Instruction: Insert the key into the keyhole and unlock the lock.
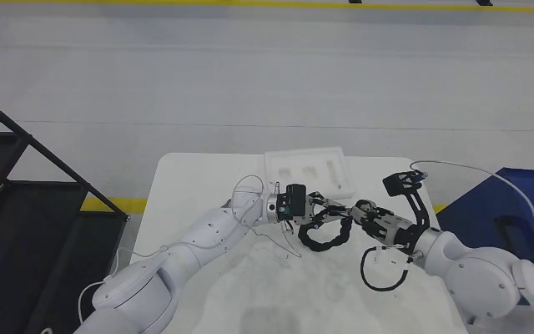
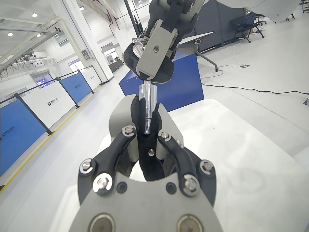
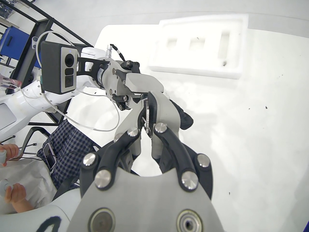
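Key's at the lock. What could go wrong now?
1. The flat silver key meets the end of the chrome lock cylinder. Its depth is unclear, so turning early could twist it in the right claw.
2. The left claw grips only the cylinder's lower part, so pushing might tilt it.
3. The black cable loop beside the claws could snag.
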Robot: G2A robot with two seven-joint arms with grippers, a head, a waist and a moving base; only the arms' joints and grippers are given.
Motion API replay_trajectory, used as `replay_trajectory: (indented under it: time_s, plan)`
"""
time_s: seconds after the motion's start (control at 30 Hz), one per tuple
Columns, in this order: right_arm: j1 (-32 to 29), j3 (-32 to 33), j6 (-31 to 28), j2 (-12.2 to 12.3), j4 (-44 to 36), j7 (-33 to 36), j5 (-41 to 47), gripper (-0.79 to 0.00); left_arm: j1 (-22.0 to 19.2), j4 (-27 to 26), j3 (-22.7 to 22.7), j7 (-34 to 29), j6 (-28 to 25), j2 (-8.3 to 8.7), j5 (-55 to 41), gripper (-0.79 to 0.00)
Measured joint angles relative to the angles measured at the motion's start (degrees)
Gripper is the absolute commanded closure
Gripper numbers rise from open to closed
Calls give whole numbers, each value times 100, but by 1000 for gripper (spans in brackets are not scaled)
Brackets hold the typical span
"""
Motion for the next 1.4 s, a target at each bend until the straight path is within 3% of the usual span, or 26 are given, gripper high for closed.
replay_trajectory:
  time_s: [0.03,0.07,0.27,0.47,0.57,0.7,0.8,1.3,1.4]
  plan:
    - [16,-14,10,-1,14,7,-1,-354,1,6,-5,-6,-18,-1,0,0]
    - [33,-26,18,-3,26,11,-1,-785,3,15,-11,-12,-46,-2,-5,0]
    - [181,21,-227,9,43,38,-98,-785,-10,140,-102,-158,-398,15,-148,0]
    - [275,162,-1248,66,39,200,-419,-785,-55,102,-274,-381,-916,115,-284,0]
    - [335,203,-1864,100,35,317,-525,-785,-44,-60,-355,-682,-1214,199,-394,0]
    - [390,196,-3146,172,33,612,-942,-785,-4,-332,-472,-1277,-1808,335,-683,0]
    - [343,211,-3532,197,20,618,-1130,-785,24,-476,-562,-1655,-2152,435,-856,0]
    - [189,217,-3692,223,17,566,-1216,-785,-162,-1026,-211,-3035,-2162,836,-2194,0]
    - [160,109,-3932,240,-42,572,-1575,-785,-163,-1114,-199,-3358,-2162,881,-2412,0]
